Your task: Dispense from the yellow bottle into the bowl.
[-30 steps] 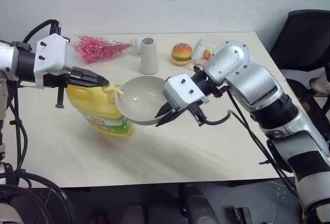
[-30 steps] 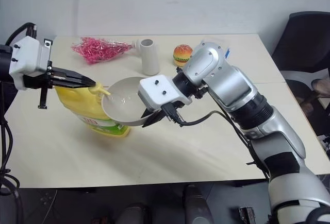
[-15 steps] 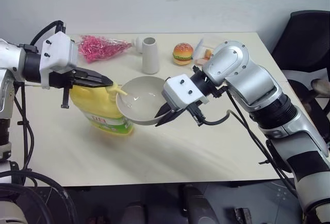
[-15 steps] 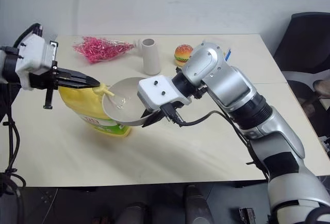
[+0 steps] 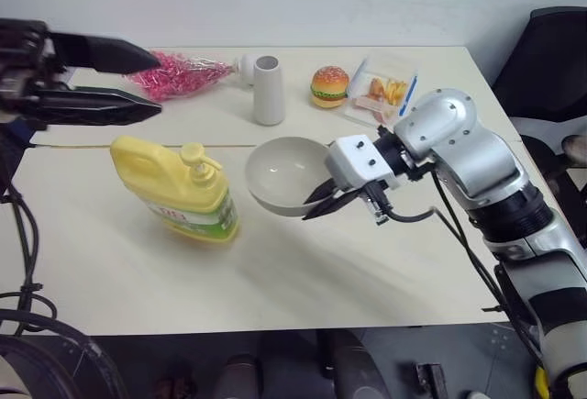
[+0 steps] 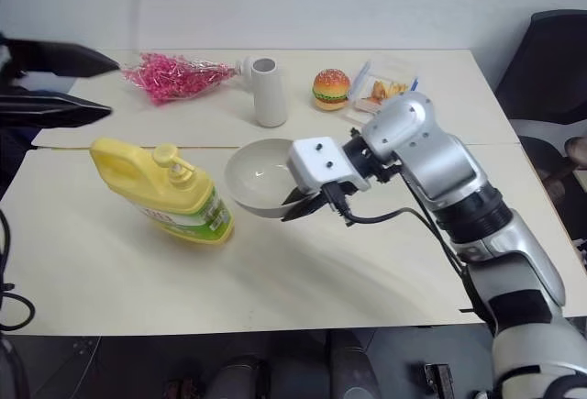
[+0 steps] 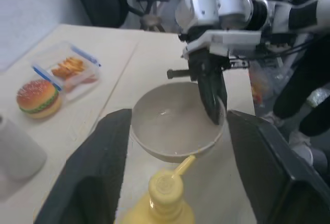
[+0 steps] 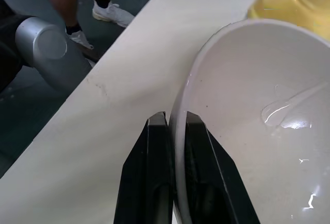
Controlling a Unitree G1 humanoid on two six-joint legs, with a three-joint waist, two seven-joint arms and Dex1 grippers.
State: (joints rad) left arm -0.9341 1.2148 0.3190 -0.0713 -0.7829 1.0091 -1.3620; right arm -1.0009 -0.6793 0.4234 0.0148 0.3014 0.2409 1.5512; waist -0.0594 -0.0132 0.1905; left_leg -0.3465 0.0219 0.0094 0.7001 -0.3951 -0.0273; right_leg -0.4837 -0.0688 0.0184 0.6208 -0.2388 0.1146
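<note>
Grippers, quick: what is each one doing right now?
Left gripper: open, holding nothing, above the table.
Right gripper: fingers shut on the rim of the small round off-white bowl.

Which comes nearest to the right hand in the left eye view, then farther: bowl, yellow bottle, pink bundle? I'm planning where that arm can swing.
1. The bowl: its rim is pinched in the right hand.
2. The yellow bottle: on the table past the bowl, toward the robot's left.
3. The pink bundle: at the table's far edge, far-left.
</note>
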